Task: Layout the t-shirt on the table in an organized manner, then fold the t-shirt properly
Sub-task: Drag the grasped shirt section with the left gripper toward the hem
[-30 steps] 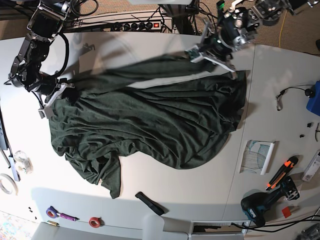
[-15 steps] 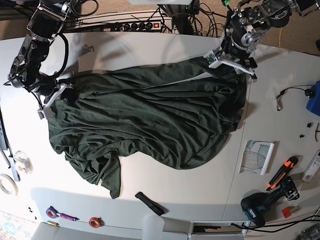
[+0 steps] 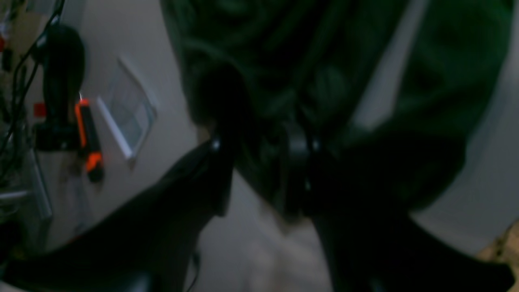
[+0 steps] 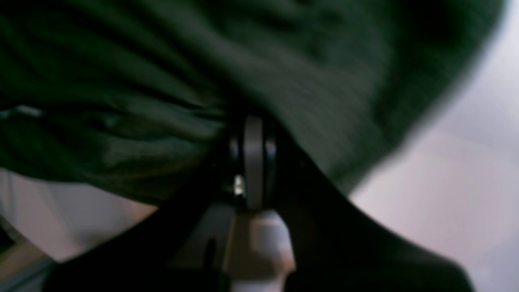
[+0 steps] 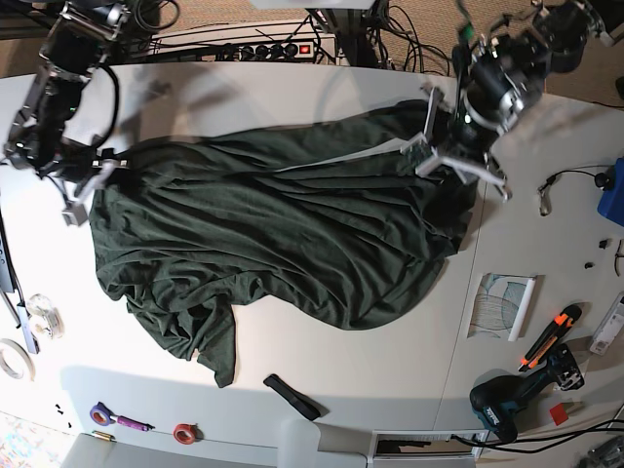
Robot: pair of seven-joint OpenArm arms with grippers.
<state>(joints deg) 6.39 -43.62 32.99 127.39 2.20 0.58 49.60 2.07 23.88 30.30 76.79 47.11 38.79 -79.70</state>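
In the left wrist view, which is blurred, the left gripper (image 3: 259,170) holds its two dark fingers (image 3: 221,174) a narrow gap apart. A bunched fold of the dark green t-shirt (image 3: 284,61) shows beyond that gap. The pale table (image 3: 170,81) shows on either side of the t-shirt.

In the right wrist view, the right gripper (image 4: 253,154) is pressed almost together, biting a gathered edge of the t-shirt (image 4: 162,81). The cloth drapes across the upper frame.

In the base view, the t-shirt (image 5: 292,244) lies wrinkled but spread over the middle of the table (image 5: 292,97), with one flap trailing off its near side. The left gripper (image 5: 450,156) sits at the t-shirt's far corner on the view's right. The right gripper (image 5: 90,185) sits at its far corner on the view's left.
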